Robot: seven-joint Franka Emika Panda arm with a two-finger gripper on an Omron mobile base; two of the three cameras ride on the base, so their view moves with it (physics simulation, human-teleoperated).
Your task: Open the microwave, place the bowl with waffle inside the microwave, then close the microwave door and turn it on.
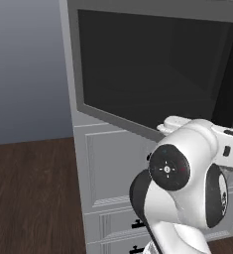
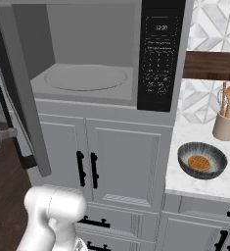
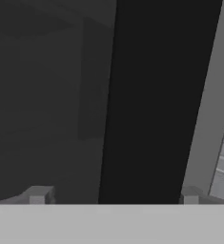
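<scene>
Microwave (image 2: 111, 59) stands open; its panel display (image 2: 161, 28) reads 12:20

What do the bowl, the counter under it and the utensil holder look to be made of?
Bowl: probably glazed ceramic, going by its dark streaked rim and smooth sheen. Counter: seemingly polished marble or stone, white with faint grey veining. Utensil holder: likely matte ceramic, plain cream with no gloss; its spoons look wooden.

microwave door (image 1: 147, 69) cropped, control panel (image 2: 160, 54) unreadable apart from its display
</scene>
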